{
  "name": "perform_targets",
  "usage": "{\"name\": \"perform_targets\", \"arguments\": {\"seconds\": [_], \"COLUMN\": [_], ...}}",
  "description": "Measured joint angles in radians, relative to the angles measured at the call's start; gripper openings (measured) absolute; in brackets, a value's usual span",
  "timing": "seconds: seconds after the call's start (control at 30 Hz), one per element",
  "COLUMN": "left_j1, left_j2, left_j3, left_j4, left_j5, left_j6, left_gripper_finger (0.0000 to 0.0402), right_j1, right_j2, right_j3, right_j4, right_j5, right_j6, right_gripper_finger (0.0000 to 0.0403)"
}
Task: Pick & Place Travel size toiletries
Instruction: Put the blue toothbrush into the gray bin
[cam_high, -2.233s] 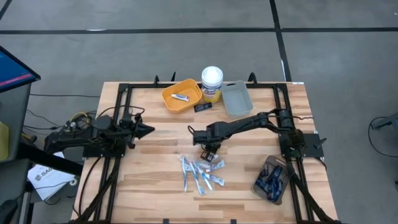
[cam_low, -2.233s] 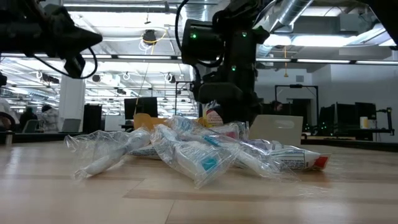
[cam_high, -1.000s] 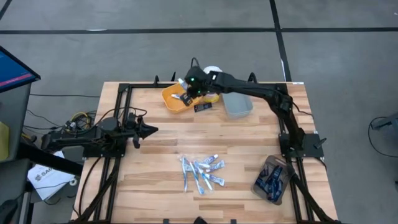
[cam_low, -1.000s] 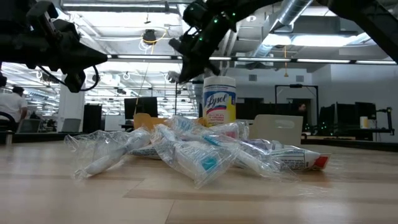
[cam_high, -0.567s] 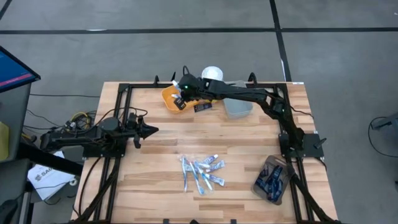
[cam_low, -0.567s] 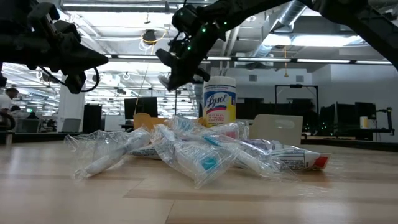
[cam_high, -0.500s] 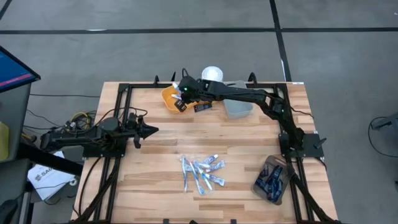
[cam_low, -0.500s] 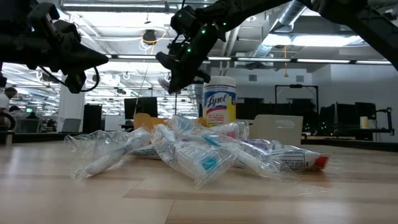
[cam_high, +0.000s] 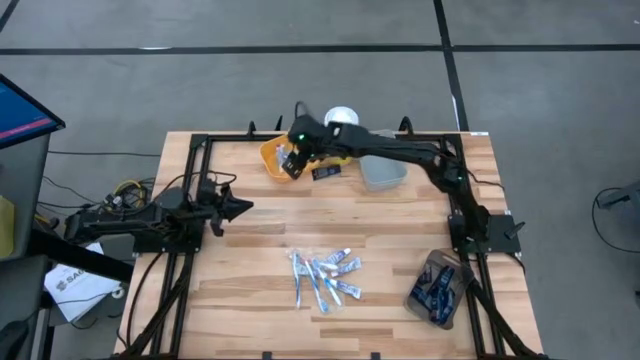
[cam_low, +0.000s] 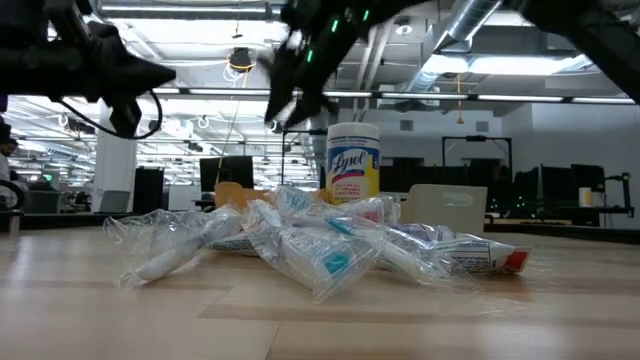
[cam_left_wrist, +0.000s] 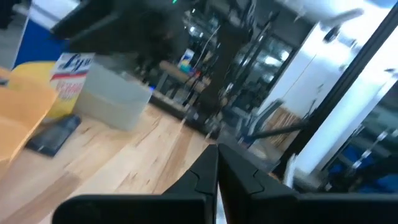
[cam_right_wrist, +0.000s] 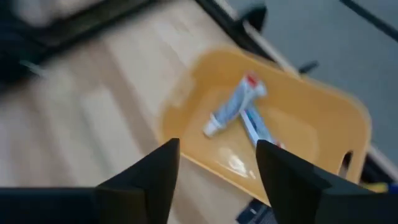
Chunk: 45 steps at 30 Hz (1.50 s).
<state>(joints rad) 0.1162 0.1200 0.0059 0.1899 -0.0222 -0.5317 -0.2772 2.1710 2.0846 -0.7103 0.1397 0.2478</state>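
A yellow bin (cam_high: 278, 152) stands at the table's far side, and two white-and-blue tubes (cam_right_wrist: 235, 107) lie crossed on its floor. My right gripper (cam_high: 291, 166) hovers over the bin's near edge, open, with nothing between its fingers (cam_right_wrist: 214, 180). A pile of bagged travel size toiletries (cam_high: 322, 277) lies on the table near the front middle (cam_low: 320, 250). One dark packet (cam_high: 325, 172) lies flat on the wood beside the bin. My left gripper (cam_high: 243, 207) waits shut above the table's left part (cam_left_wrist: 216, 168).
A white-lidded yellow canister (cam_high: 342, 120) and a grey bin (cam_high: 381, 166) stand to the right of the yellow bin. A clear tray (cam_high: 437, 288) with dark packets sits at the near right corner. Black frame rails (cam_high: 196, 170) run along both sides of the table.
My right gripper has gone far toward the table's far side and a little left, over the yellow bin. The white tube that showed at its fingertips in the low view is gone from there.
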Motion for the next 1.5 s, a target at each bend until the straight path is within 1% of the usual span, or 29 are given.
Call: {"name": "perform_targets", "arguments": {"seconds": [0.1, 0.2, 0.27, 0.4, 0.47, 0.57, 0.63, 0.7, 0.8, 0.93, 1.07, 1.2, 1.27, 1.37, 1.5], "left_j1": [0.0, 0.0, 0.0, 0.0, -0.002, -0.023, -0.041, -0.063, -0.09, -0.118, -0.131, -0.124, -0.124, -0.127, -0.129], "left_j2": [0.0, 0.0, 0.0, 0.03, 0.07, 0.17, 0.25, 0.351, 0.515, 0.759, 1.009, 1.242, 1.341, 1.463, 1.571], "left_j3": [0.0, 0.0, 0.0, 0.0, 0.0, 0.004, 0.034, 0.094, 0.206, 0.385, 0.553, 0.664, 0.698, 0.738, 0.777], "left_j4": [0.078, 0.117, 0.138, 0.182, 0.19, 0.275, 0.307, 0.319, 0.322, 0.308, 0.227, 0.148, 0.147, 0.148, 0.149], "left_j5": [0.0, -0.001, -0.02, -0.077, -0.066, 0.001, 0.035, 0.053, 0.111, 0.217, 0.312, 0.412, 0.479, 0.556, 0.571], "left_j6": [-0.032, -0.028, -0.031, -0.179, -0.23, -0.263, -0.262, -0.257, -0.153, 0.087, 0.374, 0.55, 0.616, 0.687, 0.752], "left_gripper_finger": [0.0002, 0.0002, 0.0002, 0.0002, 0.0002, 0.0004, 0.0013, 0.0029, 0.0063, 0.012, 0.0184, 0.0236, 0.0249, 0.0252, 0.0243], "right_j1": [0.029, 0.074, 0.108, 0.184, 0.23, 0.31, 0.366, 0.419, 0.498, 0.595, 0.652, 0.675, 0.681, 0.692, 0.703], "right_j2": [-0.089, -0.195, -0.276, -0.442, -0.5, -0.575, -0.618, -0.65, -0.675, -0.687, -0.678, -0.667, -0.661, -0.66, -0.659], "right_j3": [0.042, 0.043, 0.043, 0.047, 0.047, 0.044, 0.044, 0.044, 0.044, 0.044, 0.044, 0.045, 0.043, 0.042, 0.043], "right_j4": [-0.08, -0.138, -0.158, -0.237, -0.283, -0.35, -0.379, -0.411, -0.448, -0.495, -0.513, -0.516, -0.526, -0.536, -0.54], "right_j5": [-0.032, -0.037, -0.037, -0.029, 0.008, 0.096, 0.153, 0.195, 0.262, 0.338, 0.361, 0.364, 0.363, 0.36, 0.36], "right_j6": [-0.033, -0.06, -0.069, -0.067, -0.05, -0.018, 0.019, 0.062, 0.123, 0.172, 0.209, 0.24, 0.253, 0.282, 0.31], "right_gripper_finger": [0.0209, 0.0199, 0.0189, 0.0168, 0.0159, 0.0152, 0.0151, 0.0152, 0.016, 0.0175, 0.0184, 0.0182, 0.0178, 0.0172, 0.0164]}}
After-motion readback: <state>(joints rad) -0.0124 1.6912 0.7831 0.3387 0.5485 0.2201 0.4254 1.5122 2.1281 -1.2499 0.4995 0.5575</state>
